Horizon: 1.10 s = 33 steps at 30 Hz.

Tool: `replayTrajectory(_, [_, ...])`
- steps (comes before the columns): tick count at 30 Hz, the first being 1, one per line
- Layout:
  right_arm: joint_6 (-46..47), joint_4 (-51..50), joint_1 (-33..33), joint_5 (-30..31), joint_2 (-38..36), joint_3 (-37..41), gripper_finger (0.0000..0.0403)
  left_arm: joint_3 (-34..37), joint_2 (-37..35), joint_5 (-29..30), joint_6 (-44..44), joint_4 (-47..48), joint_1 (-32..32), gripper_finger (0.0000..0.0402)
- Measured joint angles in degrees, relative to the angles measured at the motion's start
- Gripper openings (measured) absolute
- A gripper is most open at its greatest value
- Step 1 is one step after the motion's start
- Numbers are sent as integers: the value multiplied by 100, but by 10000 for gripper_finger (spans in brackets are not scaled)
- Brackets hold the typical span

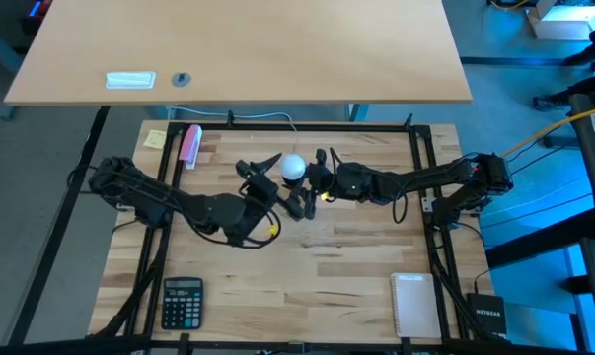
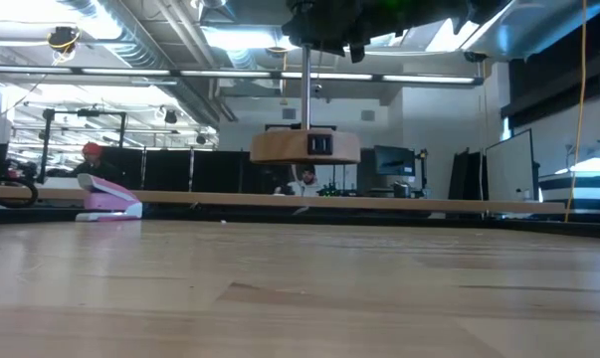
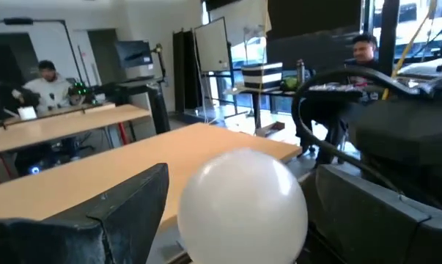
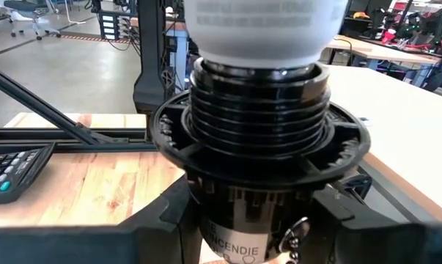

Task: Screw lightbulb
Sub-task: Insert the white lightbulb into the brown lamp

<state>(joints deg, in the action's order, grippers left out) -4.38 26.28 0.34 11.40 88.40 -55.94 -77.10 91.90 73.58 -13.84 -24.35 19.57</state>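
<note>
The white lightbulb [image 1: 293, 166] stands upright with its base in a black threaded socket [image 4: 259, 121]. The socket belongs to a lamp with a round wooden disc [image 2: 304, 147], which hangs clear above the table. My right gripper [image 1: 319, 183] is shut on the socket below the bulb. My left gripper [image 1: 281, 187] is open. Its two fingers [image 3: 122, 209] stand on either side of the bulb's globe [image 3: 242, 205], and a gap shows beside the globe. My right gripper pinches the socket's lower body [image 4: 231, 220] between its two fingers [image 4: 169, 220], below the wide threaded collar. The fingers come in about level from the table's right side. The socket stands upright with the bulb on top, lifted clear of the table.
A calculator [image 1: 183, 302] lies at the near left and a white notepad [image 1: 412, 304] at the near right. A pink object [image 1: 189, 145] and a yellow note [image 1: 155, 138] lie at the far left. People sit at desks in the room beyond the table.
</note>
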Motion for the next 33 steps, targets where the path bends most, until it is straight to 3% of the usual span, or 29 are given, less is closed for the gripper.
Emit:
replayTrajectory(11, [-19, -87, 0, -52, 0, 2, 149, 2, 2, -66, 917, 961, -206, 332])
replayTrajectory(18, [-44, -105, 0, -55, 0, 2, 149, 2, 0, -87, 722, 983, -126, 241])
replayTrajectory(22, [-43, -85, 10, -102, 2, 2, 149, 2, 0, -98, 557, 987, -33, 241])
replayTrajectory(27, [-29, -109, 93, -453, -28, 2, 149, 2, -5, -168, 437, 993, 97, 241])
replayTrajectory(33, [78, -144, 269, -1301, -202, 7, 149, 2, -212, -574, 721, 1079, 312, 241])
